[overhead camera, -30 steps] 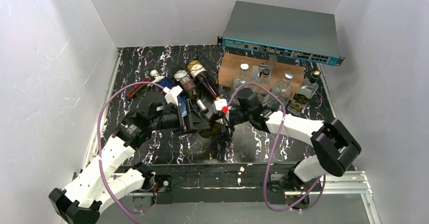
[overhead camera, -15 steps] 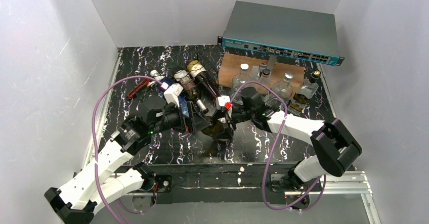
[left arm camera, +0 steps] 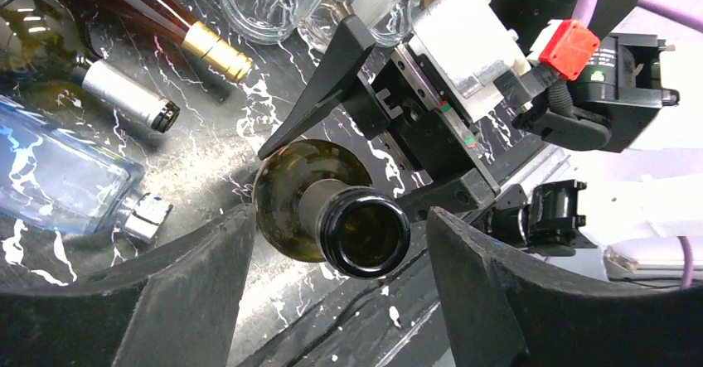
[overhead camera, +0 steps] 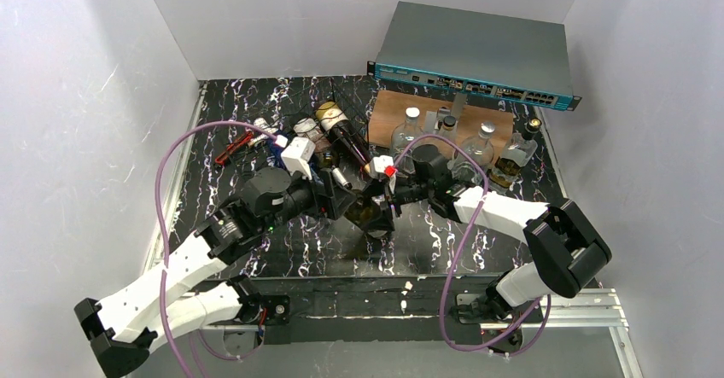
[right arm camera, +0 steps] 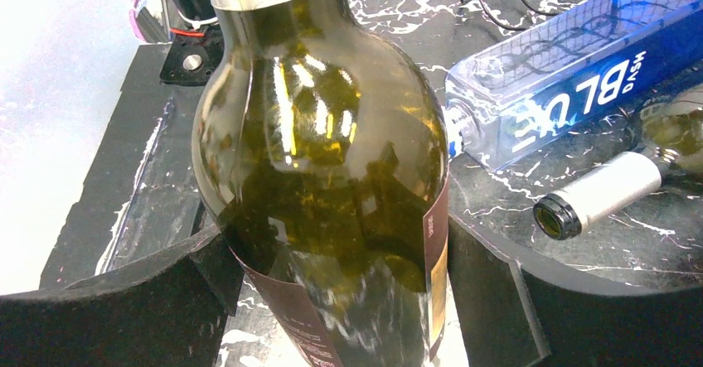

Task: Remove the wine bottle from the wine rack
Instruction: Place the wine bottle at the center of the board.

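Observation:
The wine bottle (right arm camera: 323, 135) is dark olive green with a maroon label, and it stands tilted over the black marble table. My right gripper (right arm camera: 332, 243) is shut on its wide body, a finger pressed to each side. Seen from the left wrist, the bottle's open mouth (left arm camera: 365, 233) points at the camera. My left gripper (left arm camera: 341, 226) is open around the neck, with a gap on each side. From above, both grippers (overhead camera: 343, 199) (overhead camera: 382, 200) meet at the bottle (overhead camera: 369, 214). Thin black wire of the wine rack (right arm camera: 497, 11) shows behind.
Beside the held bottle lie a clear blue bottle (right arm camera: 572, 60), a silver-foil-necked bottle (left arm camera: 124, 98) and a gold-capped one (left arm camera: 211, 48). Glass jars stand on a wooden board (overhead camera: 388, 109) at the back right. Behind it is a network switch (overhead camera: 474, 54). A red tool (overhead camera: 230, 149) lies left.
My left arm has moved slightly away from the bases, and its gripper now straddles the bottle's neck with narrower jaws. My right gripper has kept its hold and shifted slightly away from the bases.

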You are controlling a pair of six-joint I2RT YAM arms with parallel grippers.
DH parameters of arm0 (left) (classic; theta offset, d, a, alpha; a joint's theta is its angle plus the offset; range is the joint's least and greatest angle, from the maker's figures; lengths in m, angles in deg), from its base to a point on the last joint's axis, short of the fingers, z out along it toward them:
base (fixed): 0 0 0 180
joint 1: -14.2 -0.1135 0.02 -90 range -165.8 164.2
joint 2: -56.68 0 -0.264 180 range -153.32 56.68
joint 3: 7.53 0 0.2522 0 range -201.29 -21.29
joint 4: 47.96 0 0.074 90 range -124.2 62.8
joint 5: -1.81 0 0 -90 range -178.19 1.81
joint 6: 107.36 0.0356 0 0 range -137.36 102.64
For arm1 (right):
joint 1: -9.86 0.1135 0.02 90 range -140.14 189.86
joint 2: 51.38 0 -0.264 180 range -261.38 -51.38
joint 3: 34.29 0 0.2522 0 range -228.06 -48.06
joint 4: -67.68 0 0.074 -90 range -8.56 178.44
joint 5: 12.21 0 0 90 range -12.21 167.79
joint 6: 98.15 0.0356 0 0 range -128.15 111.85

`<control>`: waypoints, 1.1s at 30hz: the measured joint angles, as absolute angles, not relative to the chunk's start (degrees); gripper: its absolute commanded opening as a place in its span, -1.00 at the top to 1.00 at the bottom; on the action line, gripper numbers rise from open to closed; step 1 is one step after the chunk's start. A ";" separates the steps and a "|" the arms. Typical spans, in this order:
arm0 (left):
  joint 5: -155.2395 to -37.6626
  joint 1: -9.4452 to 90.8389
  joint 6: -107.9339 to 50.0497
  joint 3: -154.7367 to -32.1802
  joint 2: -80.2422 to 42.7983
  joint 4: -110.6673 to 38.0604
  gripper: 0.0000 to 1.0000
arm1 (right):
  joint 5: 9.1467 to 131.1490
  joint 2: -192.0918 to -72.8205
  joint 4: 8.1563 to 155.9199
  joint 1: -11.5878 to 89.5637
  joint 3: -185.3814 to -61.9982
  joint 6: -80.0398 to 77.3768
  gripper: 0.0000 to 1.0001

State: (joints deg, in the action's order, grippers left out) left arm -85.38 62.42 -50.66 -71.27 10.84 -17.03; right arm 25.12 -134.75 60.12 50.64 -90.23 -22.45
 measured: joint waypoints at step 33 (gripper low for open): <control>-67.33 72.17 -42.77 -72.29 4.11 -22.60 1.00 | 24.62 -134.75 57.65 48.97 -89.46 -20.51 -0.59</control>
